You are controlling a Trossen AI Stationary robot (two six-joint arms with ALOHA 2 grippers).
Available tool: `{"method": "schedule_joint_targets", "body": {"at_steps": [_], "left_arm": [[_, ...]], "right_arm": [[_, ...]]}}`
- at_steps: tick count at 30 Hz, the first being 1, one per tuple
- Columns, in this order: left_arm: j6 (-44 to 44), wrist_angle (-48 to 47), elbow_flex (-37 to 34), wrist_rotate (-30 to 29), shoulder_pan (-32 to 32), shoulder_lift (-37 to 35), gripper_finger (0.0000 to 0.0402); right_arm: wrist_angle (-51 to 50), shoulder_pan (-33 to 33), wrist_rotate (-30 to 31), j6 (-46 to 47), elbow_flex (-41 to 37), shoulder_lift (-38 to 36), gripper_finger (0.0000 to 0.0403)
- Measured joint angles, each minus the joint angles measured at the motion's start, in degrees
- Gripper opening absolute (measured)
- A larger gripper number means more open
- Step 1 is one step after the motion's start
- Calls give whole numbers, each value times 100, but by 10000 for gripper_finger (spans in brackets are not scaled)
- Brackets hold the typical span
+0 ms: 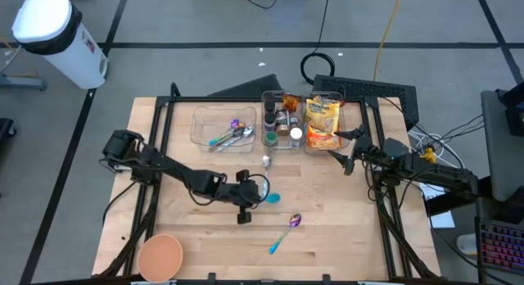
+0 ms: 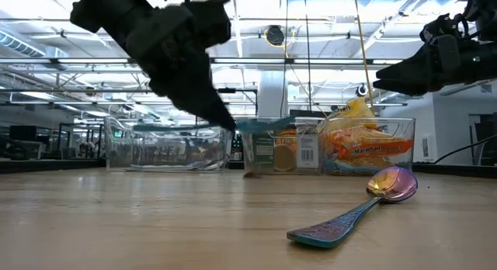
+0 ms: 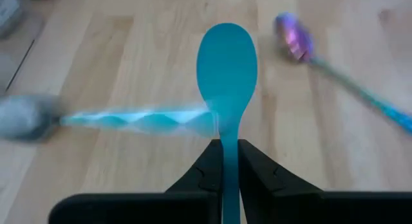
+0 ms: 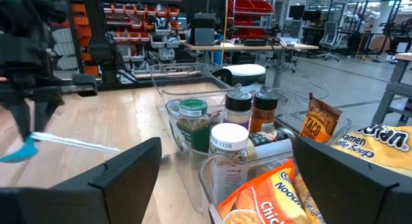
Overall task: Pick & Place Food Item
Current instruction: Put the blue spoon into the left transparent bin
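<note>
My left gripper (image 1: 260, 196) hangs over the middle of the table, shut on a teal spoon (image 1: 272, 198) whose bowl (image 3: 226, 63) sticks out past the fingertips. My right gripper (image 1: 348, 160) stands open in the air at the right. In front of it is the clear bin (image 1: 337, 101) of food packets (image 4: 270, 198). An iridescent spoon (image 1: 286, 231) lies flat on the table near the front. A silver spoon with a pale blue handle (image 3: 135, 120) slants up from the table and crosses over the teal one. My left gripper pinches the teal spoon's thin handle (image 3: 229, 153) between its two fingers. The fingers lie along the handle and slant down toward the table. The bowl points on ahead of the fingertips. The spoon is lifted clear of the table (image 2: 260, 124).
Three clear bins stand along the far edge: one with spoons (image 1: 223, 125), one with spice jars (image 1: 282, 121), one with food packets. A peach bowl (image 1: 160, 256) sits at the near left corner. Bare wood lies between the bowl and the iridescent spoon.
</note>
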Motion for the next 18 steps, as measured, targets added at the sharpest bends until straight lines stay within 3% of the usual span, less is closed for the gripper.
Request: {"method": "schedule_joint_targets", "body": {"at_steps": [10,18], "left_arm": [[-29,27,25,45,-141,-164,24],[-45,-312,26,-6,-163,-732,24]], "right_arm": [[9,0,-1,0,0,1,348],[7,2,-3,-2,-1,3,348]]}}
